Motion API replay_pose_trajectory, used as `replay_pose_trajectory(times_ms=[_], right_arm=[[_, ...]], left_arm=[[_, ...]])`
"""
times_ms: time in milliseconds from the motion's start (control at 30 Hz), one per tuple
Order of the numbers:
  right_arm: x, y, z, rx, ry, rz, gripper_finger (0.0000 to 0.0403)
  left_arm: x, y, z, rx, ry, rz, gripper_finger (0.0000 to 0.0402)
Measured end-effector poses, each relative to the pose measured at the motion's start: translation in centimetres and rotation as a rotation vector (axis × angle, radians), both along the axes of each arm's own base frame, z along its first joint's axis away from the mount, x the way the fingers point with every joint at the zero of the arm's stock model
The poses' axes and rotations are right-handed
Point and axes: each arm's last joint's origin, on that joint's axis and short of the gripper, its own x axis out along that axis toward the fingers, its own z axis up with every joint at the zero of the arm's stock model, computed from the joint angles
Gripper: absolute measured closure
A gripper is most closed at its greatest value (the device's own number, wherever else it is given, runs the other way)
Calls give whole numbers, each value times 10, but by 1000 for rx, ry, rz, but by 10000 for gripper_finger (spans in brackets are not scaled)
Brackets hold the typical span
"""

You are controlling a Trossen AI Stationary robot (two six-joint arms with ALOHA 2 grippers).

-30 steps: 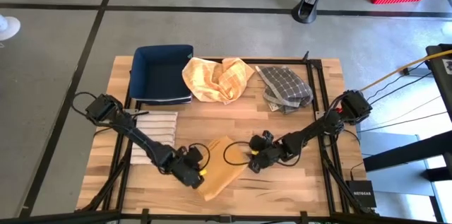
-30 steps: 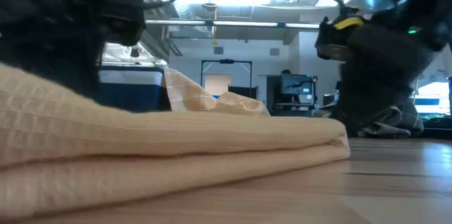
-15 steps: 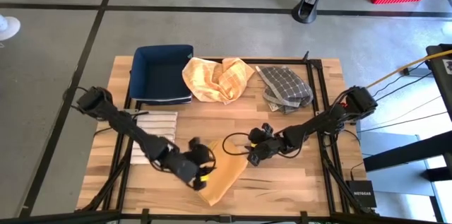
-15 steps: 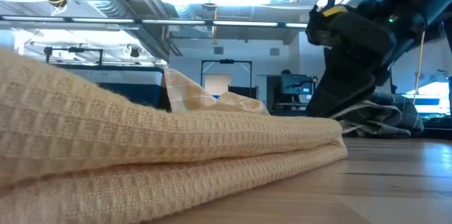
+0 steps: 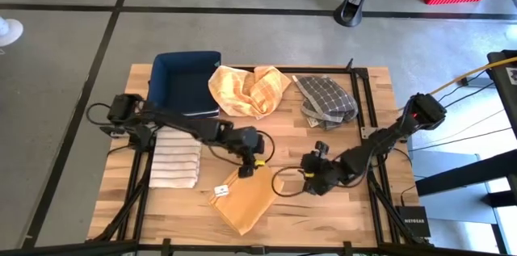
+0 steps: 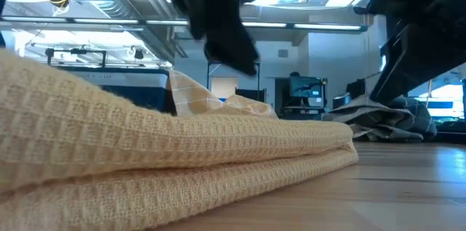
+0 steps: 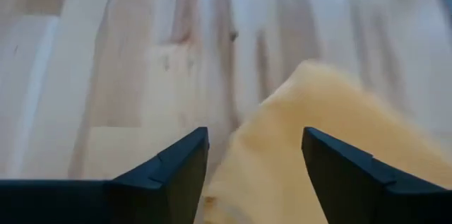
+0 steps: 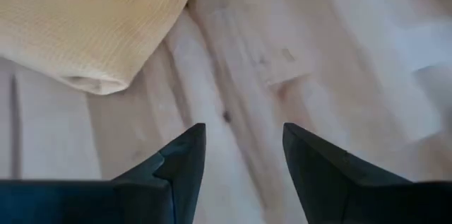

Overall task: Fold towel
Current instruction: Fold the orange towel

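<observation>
The folded yellow towel [image 5: 241,201] lies flat on the wooden table [image 5: 355,207] near its front edge, a small white tag [image 5: 220,189] on top. In the low view the folded yellow towel [image 6: 182,158] shows as stacked layers. My left gripper [image 5: 242,170] hangs open just above the towel's far corner [image 7: 318,125], the fingers apart over cloth and wood. My right gripper [image 5: 308,182] is open to the right of the towel, above bare wood; the towel's rounded corner [image 8: 99,33] lies ahead of it.
A folded striped towel [image 5: 176,157] lies left of the yellow one. At the far edge stand a blue bin [image 5: 186,82], a crumpled orange towel [image 5: 249,88] and a grey checked towel [image 5: 325,101]. Bare wood lies at the near right.
My left gripper has come off the towel's near left side, risen and swung toward the far right, rolling as it went, and now hangs over the far corner. My right gripper has lifted and drawn back toward the table's right edge. The towel lies folded where it was.
</observation>
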Motion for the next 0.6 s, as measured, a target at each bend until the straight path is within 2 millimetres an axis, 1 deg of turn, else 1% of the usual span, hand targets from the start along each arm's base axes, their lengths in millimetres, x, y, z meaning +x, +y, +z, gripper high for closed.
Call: replay_pose_trajectory(times_ms=[133,233,300,433,600], right_arm=[[-8,8,2,-101,-57,4,210],[-9,10,3,-134,-87,-7,210],[-8,9,3,-129,-95,-26,210],[-8,9,3,-117,-97,-34,210],[-8,9,3,-118,-103,-37,210]], left_arm=[[8,19,-23,-4,50,-62,178],[12,28,-39,-10,86,-76,180],[13,31,-49,-44,118,-90,181],[13,30,-55,-189,142,-168,182],[13,28,-55,-188,145,-176,182]])
